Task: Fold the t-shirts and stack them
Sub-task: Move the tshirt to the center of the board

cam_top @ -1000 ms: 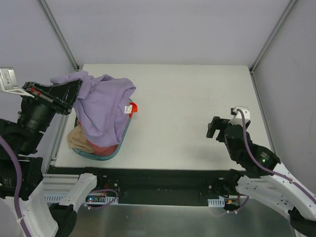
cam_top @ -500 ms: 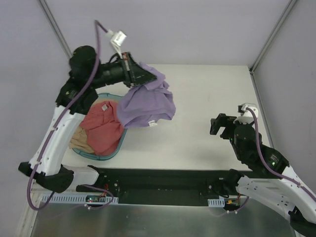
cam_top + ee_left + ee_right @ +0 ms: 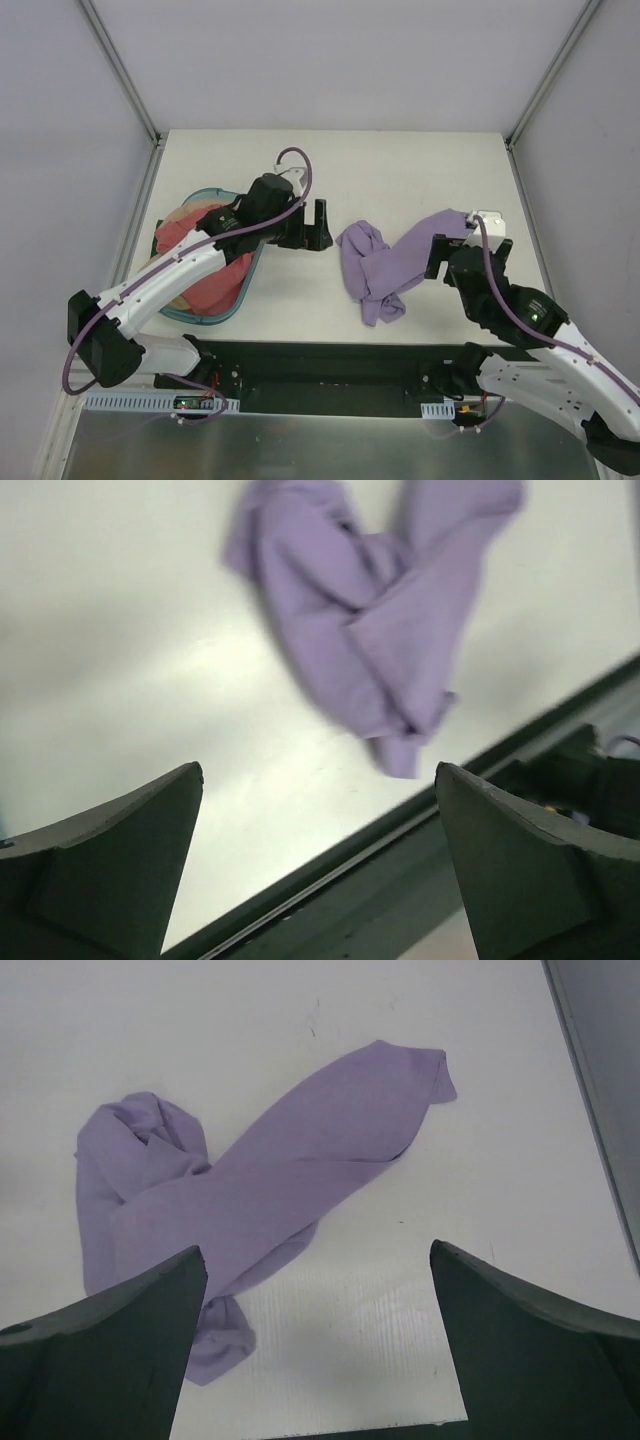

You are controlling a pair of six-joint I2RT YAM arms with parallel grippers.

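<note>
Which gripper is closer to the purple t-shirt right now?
Right. The right gripper hangs at the purple t-shirt's right end, overlapping it in the top view. The left gripper sits off its left side, with bare table between them.

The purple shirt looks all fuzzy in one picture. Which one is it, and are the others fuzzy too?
Left wrist view: the lavender-purple cloth t-shirt is smeared, its edges soft; top external view: it looks sharp, evenly lit on the white table; right wrist view: sharpest of all, creases crisp, no glare.
</note>
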